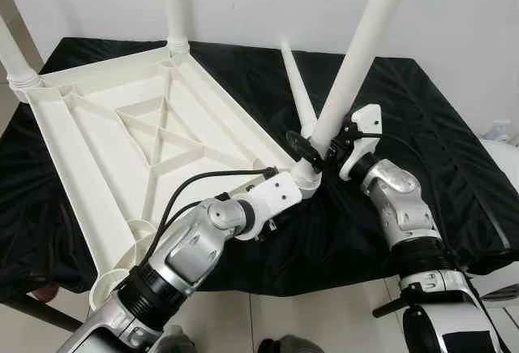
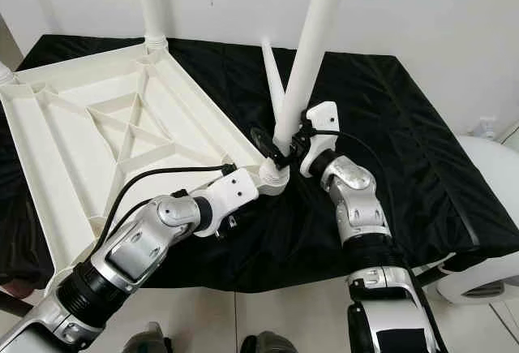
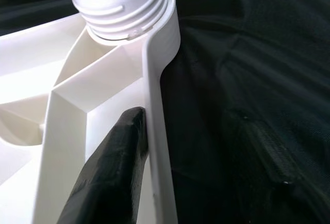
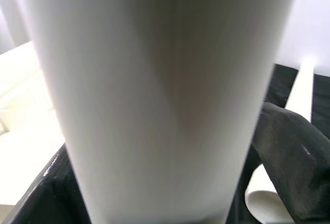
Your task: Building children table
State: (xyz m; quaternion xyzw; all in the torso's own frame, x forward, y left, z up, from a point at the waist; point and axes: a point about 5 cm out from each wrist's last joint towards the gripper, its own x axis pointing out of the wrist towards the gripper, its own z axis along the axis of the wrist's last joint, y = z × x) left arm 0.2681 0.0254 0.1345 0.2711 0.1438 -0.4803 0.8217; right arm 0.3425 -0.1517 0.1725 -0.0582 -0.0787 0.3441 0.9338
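Black cloth (image 1: 438, 118) covers the work surface. On it lies my upside-down white plastic tabletop (image 1: 122, 142). My right claw (image 1: 324, 152) squeezes a tall white leg (image 1: 357, 53) standing in the corner socket. My left claw (image 1: 293, 181) stands open astride the tabletop's rim right there. A loose white leg (image 1: 298, 93) lies behind.

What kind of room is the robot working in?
Probably a plain indoor workroom, hard to say more: bare white wall, pale tiled floor, and a work surface under black cloth holding an upside-down white plastic table.

Black cloth-covered table (image 1: 454, 150), upturned white tabletop (image 1: 122, 150) lying on it, loose white leg (image 1: 298, 93) beside
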